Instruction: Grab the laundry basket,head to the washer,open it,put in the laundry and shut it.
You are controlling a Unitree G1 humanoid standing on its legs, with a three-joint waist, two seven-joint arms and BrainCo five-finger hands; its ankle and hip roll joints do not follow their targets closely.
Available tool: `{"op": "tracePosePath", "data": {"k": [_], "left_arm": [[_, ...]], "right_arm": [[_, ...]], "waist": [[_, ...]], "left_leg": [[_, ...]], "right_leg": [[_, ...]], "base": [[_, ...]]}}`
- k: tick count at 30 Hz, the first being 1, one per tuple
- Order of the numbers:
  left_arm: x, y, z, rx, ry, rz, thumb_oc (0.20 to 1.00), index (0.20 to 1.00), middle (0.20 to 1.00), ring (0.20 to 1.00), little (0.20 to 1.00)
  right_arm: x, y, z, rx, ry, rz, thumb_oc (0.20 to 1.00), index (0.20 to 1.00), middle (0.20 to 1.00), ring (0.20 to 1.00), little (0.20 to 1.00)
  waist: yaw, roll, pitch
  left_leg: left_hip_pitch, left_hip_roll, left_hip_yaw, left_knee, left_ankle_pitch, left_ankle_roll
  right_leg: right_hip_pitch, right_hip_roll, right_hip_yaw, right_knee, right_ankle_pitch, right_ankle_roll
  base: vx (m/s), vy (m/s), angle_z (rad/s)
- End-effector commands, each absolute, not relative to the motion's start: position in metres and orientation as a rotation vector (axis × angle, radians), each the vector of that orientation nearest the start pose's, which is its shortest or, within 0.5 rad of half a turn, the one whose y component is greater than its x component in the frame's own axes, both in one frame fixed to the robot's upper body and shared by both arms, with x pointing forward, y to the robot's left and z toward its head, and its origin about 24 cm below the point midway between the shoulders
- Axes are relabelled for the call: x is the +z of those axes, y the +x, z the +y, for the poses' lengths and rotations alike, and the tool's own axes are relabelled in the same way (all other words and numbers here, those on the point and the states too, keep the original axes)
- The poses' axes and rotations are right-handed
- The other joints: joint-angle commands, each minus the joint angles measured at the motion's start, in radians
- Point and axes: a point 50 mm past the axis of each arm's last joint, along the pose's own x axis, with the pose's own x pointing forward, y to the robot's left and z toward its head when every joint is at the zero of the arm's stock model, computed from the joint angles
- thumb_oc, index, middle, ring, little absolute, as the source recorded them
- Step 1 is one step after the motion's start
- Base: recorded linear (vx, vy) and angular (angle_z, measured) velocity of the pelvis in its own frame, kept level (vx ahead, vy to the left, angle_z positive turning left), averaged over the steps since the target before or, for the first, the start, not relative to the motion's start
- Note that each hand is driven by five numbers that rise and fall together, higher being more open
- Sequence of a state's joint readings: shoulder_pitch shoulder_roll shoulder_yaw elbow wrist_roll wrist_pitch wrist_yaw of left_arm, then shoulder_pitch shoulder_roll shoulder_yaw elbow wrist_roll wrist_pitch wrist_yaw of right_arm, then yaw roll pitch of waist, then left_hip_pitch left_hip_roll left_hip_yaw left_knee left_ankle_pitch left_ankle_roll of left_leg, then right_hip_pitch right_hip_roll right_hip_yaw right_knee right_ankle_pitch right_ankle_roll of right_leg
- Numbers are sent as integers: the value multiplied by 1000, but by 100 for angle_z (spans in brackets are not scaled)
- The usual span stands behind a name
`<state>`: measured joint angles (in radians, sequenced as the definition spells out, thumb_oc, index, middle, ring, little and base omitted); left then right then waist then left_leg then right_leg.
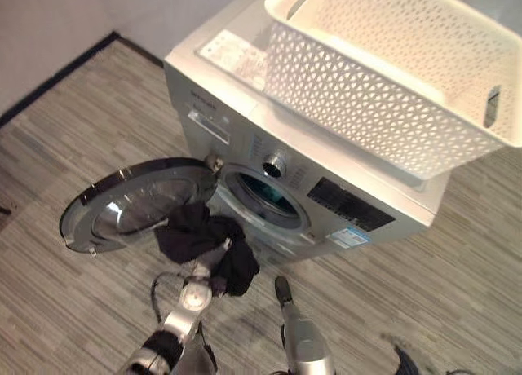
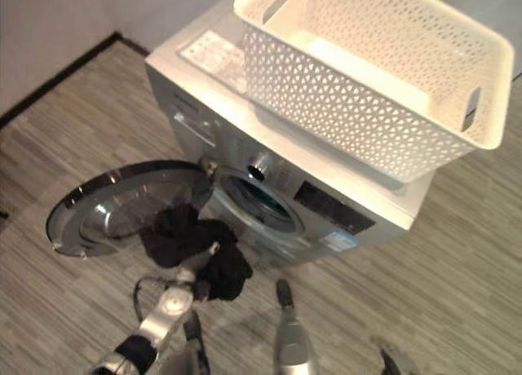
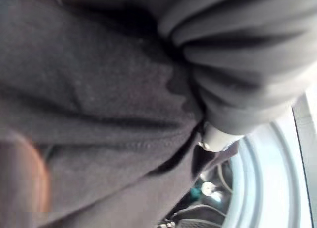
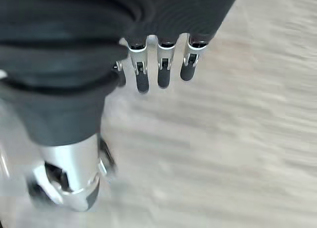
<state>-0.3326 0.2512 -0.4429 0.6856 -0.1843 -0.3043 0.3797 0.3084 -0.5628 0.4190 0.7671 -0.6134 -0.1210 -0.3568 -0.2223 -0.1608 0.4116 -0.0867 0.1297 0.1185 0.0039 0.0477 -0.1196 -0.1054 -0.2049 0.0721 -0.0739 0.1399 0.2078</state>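
The white washer point(image 1: 245, 90) stands with its round glass door point(image 1: 122, 204) swung wide to the left, and the drum opening point(image 1: 265, 197) shows dark inside. On its lid rests the white perforated laundry basket point(image 1: 367, 98), which looks empty. My left hand point(image 1: 208, 265) is shut on a bundle of dark laundry point(image 1: 192, 228), held just in front of and below the opening, partly over the door. That dark laundry point(image 3: 89, 104) drapes over the hand, with the drum rim point(image 3: 262, 178) beyond it. My right hand point(image 1: 283, 291) hangs low over the floor, fingers point(image 4: 166, 74) straight, holding nothing.
The washer sits on striped grey flooring point(image 1: 73, 147) near a pale wall with a dark skirting point(image 1: 57, 77) at the left. The open door juts out low over the floor to the washer's left.
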Motion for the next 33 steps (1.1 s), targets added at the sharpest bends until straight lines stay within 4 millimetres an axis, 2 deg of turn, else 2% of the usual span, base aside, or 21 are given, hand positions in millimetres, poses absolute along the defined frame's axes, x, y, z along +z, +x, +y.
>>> {"op": "tracePosePath", "data": {"k": [1, 2, 3, 4, 6, 9, 12, 15, 17, 18, 19, 22, 23, 29, 30, 31, 32, 33], "left_arm": [[18, 308, 135, 17, 268, -69, 200, 200, 200, 200, 200], [21, 317, 126, 1, 269, -67, 200, 200, 200, 200, 200], [22, 317, 127, 1, 271, -69, 200, 200, 200, 200, 200], [24, 322, 118, -29, 275, -67, 200, 200, 200, 200, 200], [28, 326, 113, -61, 286, -73, 200, 200, 200, 200, 200], [27, 329, 110, -85, 298, -57, 200, 200, 200, 200, 200], [34, 339, 113, -93, 332, -58, 200, 200, 200, 200, 200], [41, 343, 112, -98, 337, -73, 200, 200, 200, 200, 200], [50, 351, 111, -90, 333, -88, 200, 200, 200, 200, 200], [50, 352, 111, -90, 333, -88, 200, 200, 200, 200, 200], [58, 358, 110, -87, 345, -101, 200, 200, 200, 200, 200], [67, 364, 109, -81, 337, -115, 200, 200, 200, 200, 200], [76, 370, 107, -74, 330, -132, 200, 200, 200, 200, 200], [106, 385, 104, -51, 342, -201, 200, 200, 200, 200, 200], [115, 388, 105, -38, 344, -226, 200, 200, 200, 200, 200], [116, 389, 105, -38, 344, -228, 200, 200, 200, 200, 200], [122, 391, 106, -23, 333, -236, 200, 200, 200, 200, 200], [135, 396, 106, -3, 287, -256, 200, 200, 200, 200, 200]], "right_arm": [[-131, 42, -271, 495, -1350, 847, 1000, 1000, 1000, 1000, 1000], [-145, 15, -267, 594, -1356, 995, 1000, 1000, 1000, 1000, 1000], [-146, 15, -266, 593, -1356, 992, 1000, 1000, 1000, 1000, 1000], [-155, -7, -262, 720, -1387, 1119, 1000, 1000, 1000, 1000, 1000], [-159, -17, -256, 778, -1366, 1176, 1000, 1000, 1000, 1000, 1000], [-160, -17, -252, 794, -1347, 1176, 1000, 1000, 1000, 1000, 1000], [-161, -3, -253, 781, -1352, 1158, 1000, 1000, 1000, 1000, 1000], [-161, 6, -254, 772, -1364, 1149, 1000, 1000, 1000, 1000, 1000], [-158, 31, -261, 714, -1405, 1106, 1000, 1000, 1000, 1000, 1000], [-158, 31, -261, 714, -1406, 1106, 1000, 1000, 1000, 1000, 1000], [-154, 51, -267, 678, -1440, 1067, 1000, 1000, 1000, 1000, 1000], [-151, 66, -271, 632, -1449, 1045, 1000, 1000, 1000, 1000, 1000], [-149, 75, -273, 601, -1456, 1031, 1000, 1000, 1000, 1000, 1000], [-147, 92, -264, 554, -1422, 974, 1000, 1000, 1000, 1000, 1000], [-147, 98, -260, 549, -1413, 953, 1000, 1000, 1000, 1000, 1000], [-147, 99, -260, 547, -1413, 950, 1000, 1000, 1000, 1000, 1000], [-146, 106, -257, 531, -1402, 931, 1000, 1000, 1000, 1000, 1000], [-144, 111, -257, 505, -1392, 921, 1000, 1000, 1000, 1000, 1000]], "waist": [[4, -29, -35], [5, -29, -29], [4, -33, -31], [4, -32, -26], [1, -44, -29], [-1, -58, -28], [1, -80, -11], [6, -79, 5], [7, -81, 34], [7, -81, 34], [8, -77, 52], [5, -76, 67], [1, -73, 77], [-18, -57, 88], [-17, -35, 87], [-24, -46, 89], [-19, -29, 88], [-24, -19, 91]], "left_leg": [[-20, 68, 47, 254, -247, -20], [-31, 72, 42, 265, -253, -20], [-35, 69, 42, 264, -248, -20], [-44, 73, 30, 273, -258, -20], [-60, 70, 24, 282, -258, -18], [-69, 73, 22, 297, -266, -16], [-96, 80, 13, 329, -276, -14], [-110, 85, 8, 350, -288, -15], [-154, 82, -1, 396, -299, -14], [-156, 82, -1, 398, -299, -14], [-195, 78, -7, 430, -305, -14], [-239, 70, -16, 467, -312, -11], [-279, 62, -22, 498, -319, -9], [-394, 44, -37, 572, -334, -4], [-412, 54, -38, 589, -368, -1], [-430, 45, -35, 596, -345, 1], [-431, 58, -39, 605, -375, 0], [-461, 58, -39, 622, -380, 4]], "right_leg": [[-199, -58, 51, 79, 11, 40], [-199, -63, 43, 79, 10, 38], [-203, -66, 45, 78, 13, 39], [-202, -66, 39, 80, 9, 38], [-215, -68, 41, 81, 14, 36], [-220, -64, 44, 82, 15, 36], [-235, -54, 53, 80, 25, 35], [-238, -50, 53, 77, 29, 34], [-261, -52, 61, 74, 42, 32], [-262, -52, 61, 74, 43, 32], [-288, -54, 68, 77, 51, 30], [-314, -57, 74, 79, 60, 29], [-340, -57, 80, 81, 65, 28], [-430, -59, 98, 100, 74, 26], [-454, -45, 99, 110, 53, 27], [-469, -53, 107, 112, 73, 25], [-475, -39, 104, 120, 53, 27], [-511, -34, 114, 133, 53, 25]], "base": [[-46, -14, 6], [-40, -8, 6], [-39, -11, 3], [-48, -11, 1], [-63, -8, 4], [-52, -15, 8], [-64, -28, 6], [-81, -14, 0], [-125, 11, 4], [-115, 30, 5], [-117, 28, 5], [-97, 16, 0], [-134, 24, -4], [-64, 21, -1], [-64, 20, -5], [31, 50, -3], [-37, 14, -4], [49, 41, -4]]}}
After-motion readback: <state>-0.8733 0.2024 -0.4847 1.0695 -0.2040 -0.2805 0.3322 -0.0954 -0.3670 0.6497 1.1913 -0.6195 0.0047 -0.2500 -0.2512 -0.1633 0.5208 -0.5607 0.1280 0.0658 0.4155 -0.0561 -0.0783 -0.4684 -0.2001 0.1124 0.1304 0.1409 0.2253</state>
